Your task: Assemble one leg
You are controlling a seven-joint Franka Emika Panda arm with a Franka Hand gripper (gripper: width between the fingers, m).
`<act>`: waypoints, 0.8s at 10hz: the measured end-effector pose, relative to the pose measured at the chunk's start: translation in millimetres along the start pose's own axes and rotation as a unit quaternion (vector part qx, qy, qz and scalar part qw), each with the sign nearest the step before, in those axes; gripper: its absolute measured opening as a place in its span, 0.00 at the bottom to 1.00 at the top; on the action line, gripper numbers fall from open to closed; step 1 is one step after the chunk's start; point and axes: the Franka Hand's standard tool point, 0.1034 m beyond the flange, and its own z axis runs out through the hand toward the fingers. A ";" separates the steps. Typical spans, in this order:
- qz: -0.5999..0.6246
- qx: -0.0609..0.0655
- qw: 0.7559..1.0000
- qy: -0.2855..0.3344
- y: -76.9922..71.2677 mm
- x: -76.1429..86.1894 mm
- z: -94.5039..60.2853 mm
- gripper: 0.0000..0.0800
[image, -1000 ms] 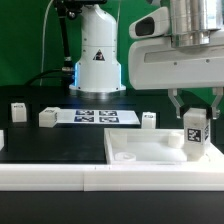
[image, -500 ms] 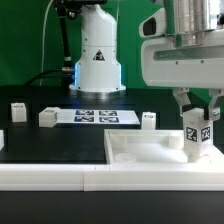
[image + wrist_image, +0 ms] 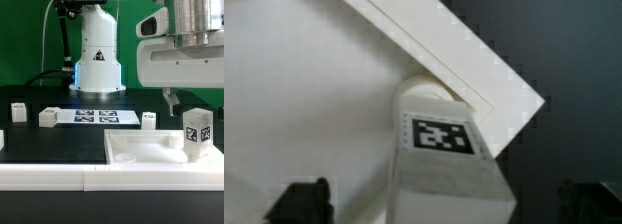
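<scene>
The leg (image 3: 197, 133) is a small white post with a square marker tag. It stands upright at the corner of the large white panel (image 3: 140, 157) on the exterior view's right. My gripper (image 3: 192, 99) hangs just above the leg, open and empty, with its fingers apart on either side. In the wrist view the leg (image 3: 446, 150) stands on the panel's corner (image 3: 313, 90), its tag facing the camera, and my gripper (image 3: 445, 203) straddles it with the dark fingertips (image 3: 299, 202) clear of its sides.
Three more small white legs lie on the black table on the exterior view's left and middle (image 3: 18, 110) (image 3: 47, 117) (image 3: 148, 120). The marker board (image 3: 95, 116) lies behind them. The robot's base (image 3: 97, 60) rises at the back.
The gripper has let go of the leg. The leg stays standing at the panel's corner.
</scene>
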 end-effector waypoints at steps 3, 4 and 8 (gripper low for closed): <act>-0.170 -0.005 0.985 -0.008 -0.4 -1.8 -0.3 0.81; -0.226 -0.006 0.974 -0.010 -0.8 -2.7 -0.3 0.81; -0.393 -0.010 0.919 -0.012 -4.1 -5.9 0.4 0.81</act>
